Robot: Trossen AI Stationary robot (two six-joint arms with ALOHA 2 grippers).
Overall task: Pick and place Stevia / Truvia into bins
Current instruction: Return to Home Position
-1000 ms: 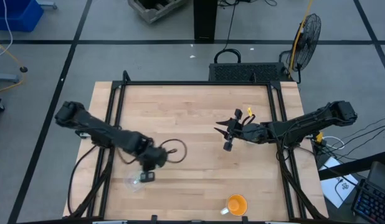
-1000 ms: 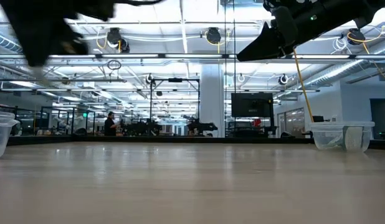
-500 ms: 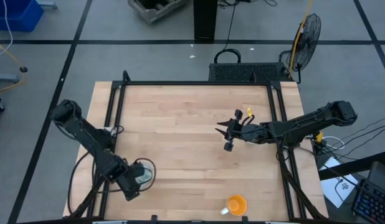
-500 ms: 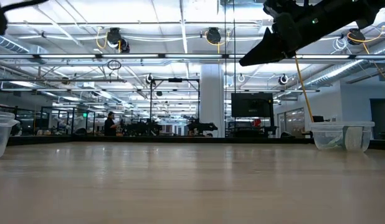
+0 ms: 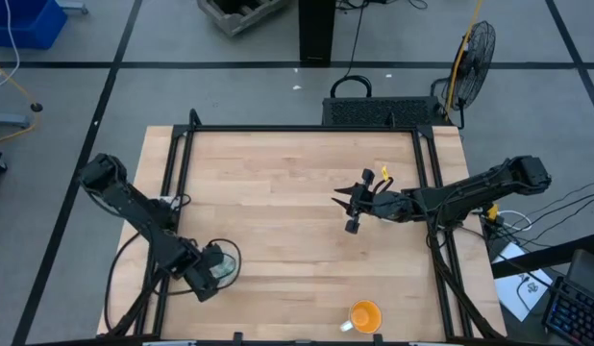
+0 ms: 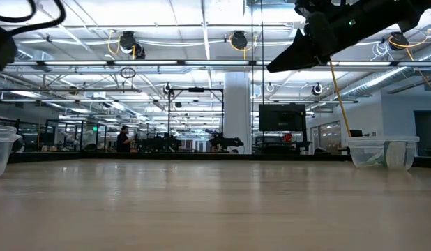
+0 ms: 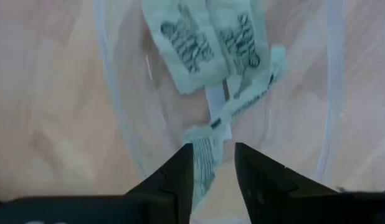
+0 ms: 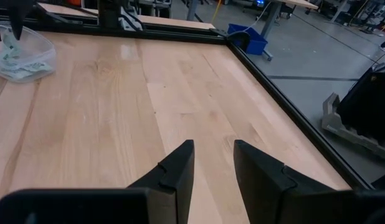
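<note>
Several pale green and white Stevia sachets [image 7: 205, 43] lie in a see-through bin [image 5: 223, 261] near the table's near-left corner; its rim [image 7: 114, 118] shows in the left wrist view. My left gripper [image 5: 210, 274] hovers over this bin, pointing down into it, open. One sachet [image 7: 208, 146] sits right at its fingertips. My right gripper [image 5: 344, 213] hangs above the table right of centre, open, with nothing between its fingers [image 8: 180, 168]. A second bin [image 6: 383, 151] stands on the table at the right of the low view. My left gripper points down into the bin, and one sachet's end [image 7: 205, 171] shows in the gap between its two fingers. I cannot tell whether either finger touches it. The sachet's other end lies against the sachets in the bin.
An orange cup [image 5: 364, 314] stands near the table's near edge, right of centre. A black frame [image 5: 297, 129] runs around the tabletop. Bare wood lies between the two arms.
My left gripper has swung from a spot nearer the table's middle toward the near-left corner and now hangs over the bin of sachets. My right arm has kept still.
</note>
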